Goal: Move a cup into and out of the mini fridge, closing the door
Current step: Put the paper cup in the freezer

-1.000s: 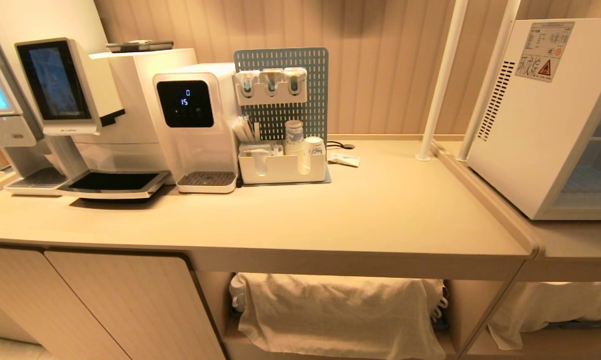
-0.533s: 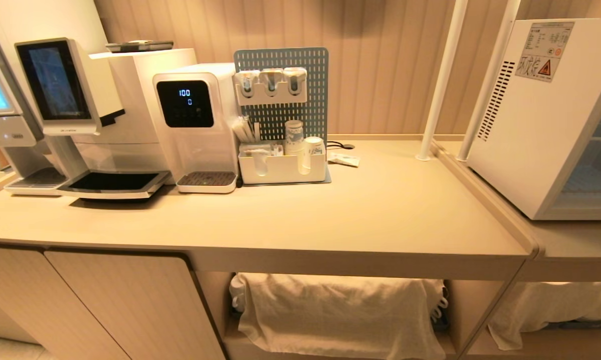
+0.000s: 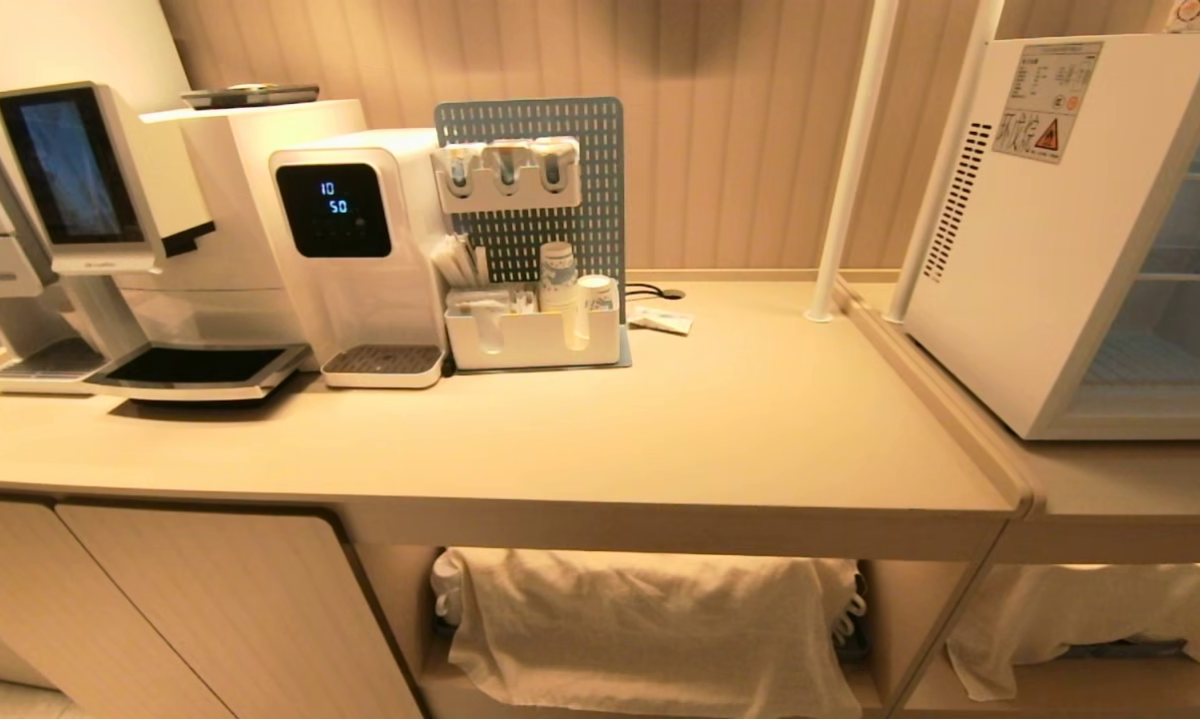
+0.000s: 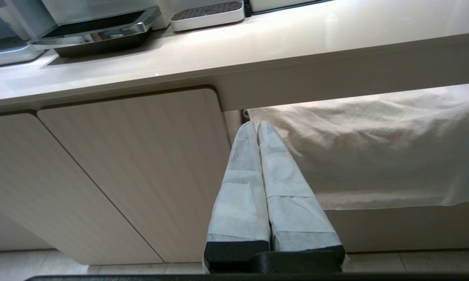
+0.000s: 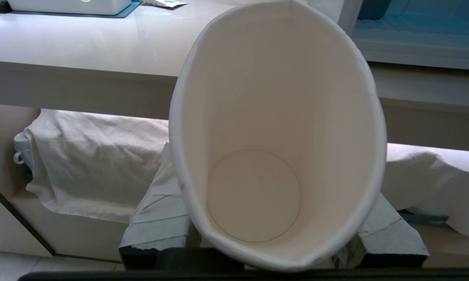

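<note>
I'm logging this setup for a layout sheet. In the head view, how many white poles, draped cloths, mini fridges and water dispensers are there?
White poles: 2
Draped cloths: 2
Mini fridge: 1
Water dispenser: 1
Total: 6

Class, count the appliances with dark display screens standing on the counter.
2: the water dispenser beside the pegboard organiser, and the coffee machine to its left. Others may sit beyond the picture's left edge.
</note>
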You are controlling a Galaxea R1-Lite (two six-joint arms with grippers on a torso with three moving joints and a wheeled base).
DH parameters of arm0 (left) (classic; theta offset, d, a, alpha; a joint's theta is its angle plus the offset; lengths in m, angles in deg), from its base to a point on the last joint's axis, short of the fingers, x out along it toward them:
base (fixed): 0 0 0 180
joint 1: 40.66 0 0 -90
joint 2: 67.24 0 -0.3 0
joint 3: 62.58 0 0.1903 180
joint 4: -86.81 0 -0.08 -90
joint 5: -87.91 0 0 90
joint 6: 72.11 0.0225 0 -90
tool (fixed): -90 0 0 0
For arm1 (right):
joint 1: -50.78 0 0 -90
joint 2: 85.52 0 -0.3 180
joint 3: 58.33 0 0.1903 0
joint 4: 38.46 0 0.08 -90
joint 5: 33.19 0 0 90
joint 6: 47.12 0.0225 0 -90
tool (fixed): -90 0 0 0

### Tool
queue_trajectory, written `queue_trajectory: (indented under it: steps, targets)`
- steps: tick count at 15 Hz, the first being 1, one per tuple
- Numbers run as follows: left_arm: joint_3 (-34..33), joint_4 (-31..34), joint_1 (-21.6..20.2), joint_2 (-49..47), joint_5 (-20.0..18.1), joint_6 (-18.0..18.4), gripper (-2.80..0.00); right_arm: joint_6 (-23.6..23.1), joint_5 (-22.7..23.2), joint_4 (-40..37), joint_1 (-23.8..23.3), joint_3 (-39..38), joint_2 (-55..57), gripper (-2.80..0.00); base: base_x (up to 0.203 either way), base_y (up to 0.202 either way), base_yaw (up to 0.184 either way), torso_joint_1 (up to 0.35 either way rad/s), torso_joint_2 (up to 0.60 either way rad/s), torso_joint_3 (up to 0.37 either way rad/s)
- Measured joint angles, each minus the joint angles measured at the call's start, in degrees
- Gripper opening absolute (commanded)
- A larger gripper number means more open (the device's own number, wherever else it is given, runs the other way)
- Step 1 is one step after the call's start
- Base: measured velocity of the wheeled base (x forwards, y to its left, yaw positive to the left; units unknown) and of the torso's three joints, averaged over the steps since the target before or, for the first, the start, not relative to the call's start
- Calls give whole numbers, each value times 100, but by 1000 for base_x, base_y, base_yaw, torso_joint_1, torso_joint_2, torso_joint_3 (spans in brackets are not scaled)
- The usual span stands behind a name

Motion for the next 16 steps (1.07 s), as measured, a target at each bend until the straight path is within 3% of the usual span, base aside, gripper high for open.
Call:
queue_trajectory:
  steps: [16]
  targets:
    - [-6,15,3,0,28,-266,-280,1,4,-3,0,0,5,-280,0,-196,1,2,3,3]
